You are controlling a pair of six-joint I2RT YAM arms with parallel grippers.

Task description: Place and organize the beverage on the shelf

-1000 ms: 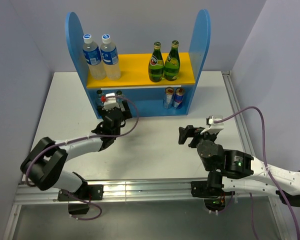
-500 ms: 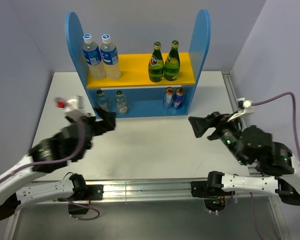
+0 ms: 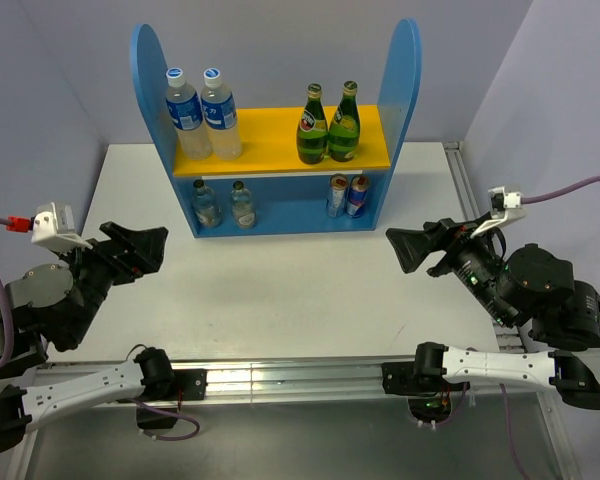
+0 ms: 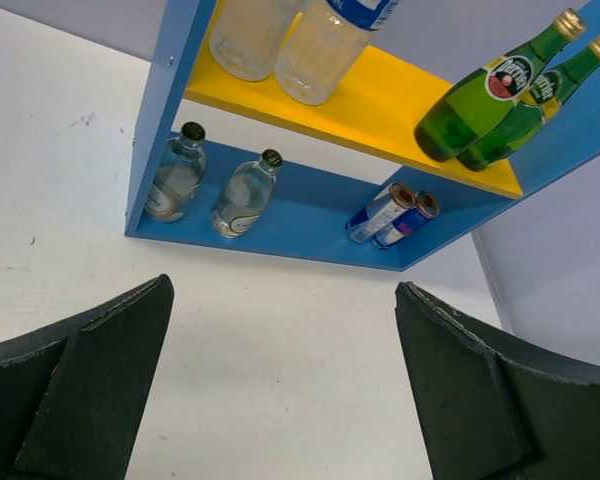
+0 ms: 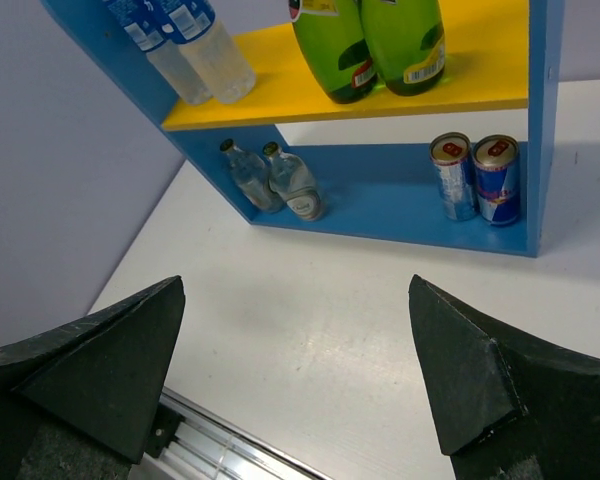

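White desk (image 3: pixel 310 290) enclosed by pale lilac walls, on which the shelf (image 3: pixel 152 90) is stood upright at the far edge, its open front turned toward the arms. On the yellow upper board of the shelf, two clear blue-labelled bottles (image 3: pixel 202 118) are set at the left end and two green glass bottles (image 3: pixel 328 130) at the right end, all upright. On the blue base of the shelf, two small clear glass bottles (image 3: pixel 243 207) are placed at the left and two cans (image 3: pixel 347 197) at the right, directly below the green pair. The left tool (image 3: pixel 148 250) is held in front of the shelf, off its left side and well apart from it, raised above the desk. Its jaws are spread wide and nothing is gripped. The right tool (image 3: pixel 400 252) is held in front of the shelf's right side, likewise released and empty. Both tools are pointed toward the shelf.
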